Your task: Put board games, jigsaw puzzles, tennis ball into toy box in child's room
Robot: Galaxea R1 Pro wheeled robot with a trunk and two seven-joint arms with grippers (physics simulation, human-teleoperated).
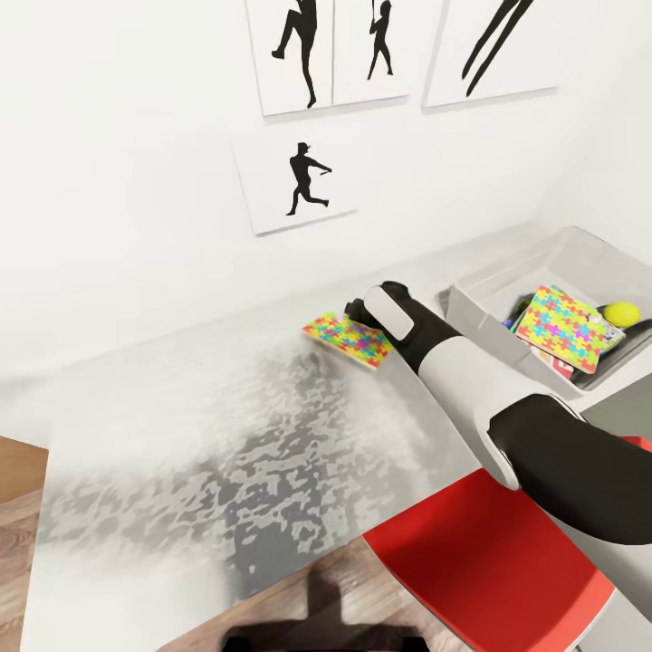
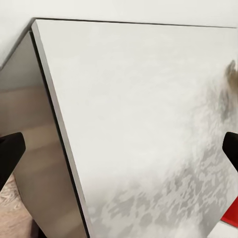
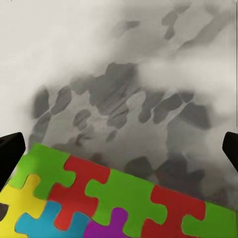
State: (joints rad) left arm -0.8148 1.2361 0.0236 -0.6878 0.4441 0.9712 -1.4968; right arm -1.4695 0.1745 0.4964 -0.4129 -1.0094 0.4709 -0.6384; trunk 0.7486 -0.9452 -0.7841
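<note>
Right gripper (image 3: 119, 148) at puzzle (image 1: 347, 340) on table (image 1: 181, 398)
Right fingers spread wide, puzzle edge between them, nothing clamped; left gripper (image 2: 119, 148) also released, over bare tabletop; second puzzle (image 1: 567, 328) and ball (image 1: 621, 313) sit in toy box (image 1: 480, 312) at the table's right.

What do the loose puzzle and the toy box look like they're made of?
Puzzle: thin, stiff, probably printed card; flat bright colour, a pale edge showing at its near side. Toy box: looks like matte grey moulded plastic, with smooth sloping walls and a flared rim. This is a render, so both are guesses.
</note>
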